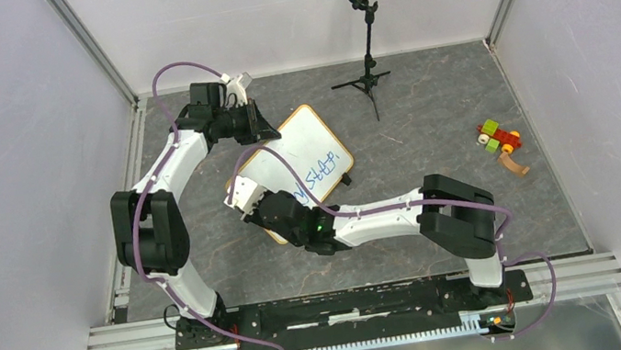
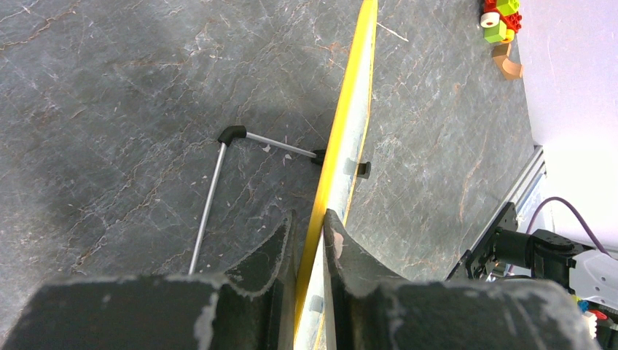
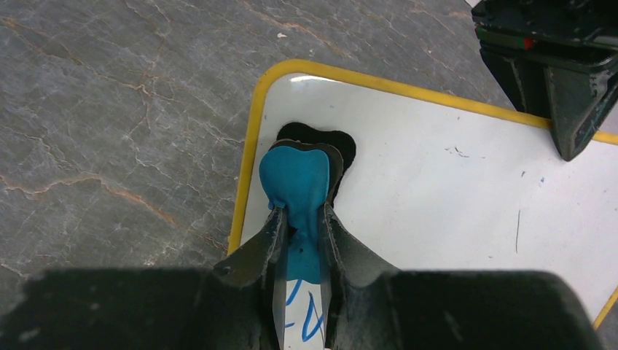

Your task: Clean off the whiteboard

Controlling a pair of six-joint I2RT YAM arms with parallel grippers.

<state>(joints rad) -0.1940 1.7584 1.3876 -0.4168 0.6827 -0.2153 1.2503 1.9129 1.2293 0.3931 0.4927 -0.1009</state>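
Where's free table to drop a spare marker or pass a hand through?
Widest bare table: between the tripod, the toy blocks and the whiteboard. Smaller pocket near-left, between left arm and right arm. Crowded at the whiteboard: left gripper clamps its edge, right gripper holds the blue eraser on it.

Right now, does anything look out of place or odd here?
Mainly the coloured toy blocks lying by the right wall, unrelated to the wiping. The whiteboard sits askew, but the left end effector grips its frame while the right end effector holds a blue eraser on it.
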